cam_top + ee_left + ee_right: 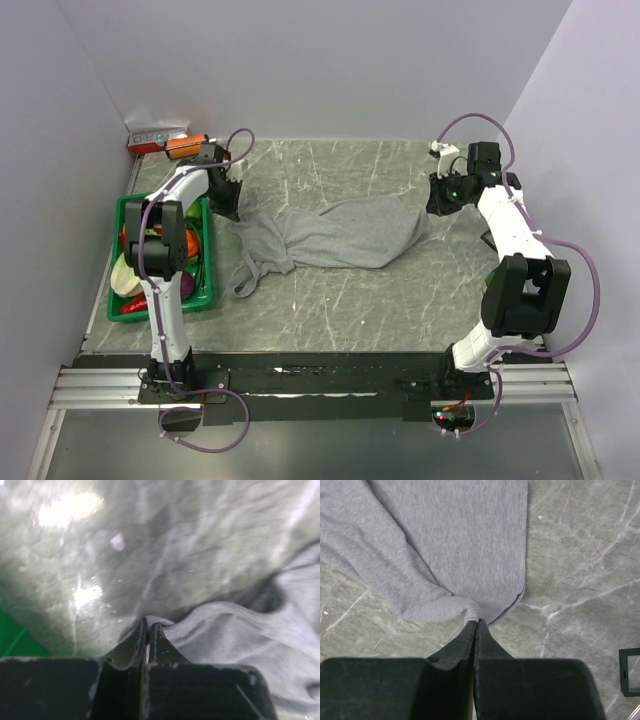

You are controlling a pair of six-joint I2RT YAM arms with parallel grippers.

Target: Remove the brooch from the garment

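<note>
Top camera: high behind the near edge, looking down over the grey marbled worktop (400, 300). Left wrist camera: very close, looking past the black left gripper (150, 625), near the far-left corner. Right wrist camera: same, past the black right gripper (476, 624), by the right edge. All three catch the rumpled grey fabric garment (340, 235).

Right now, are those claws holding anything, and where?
Both pinch the garment: left gripper on one end's edge, right gripper on a bunched edge at the opposite end.
</note>
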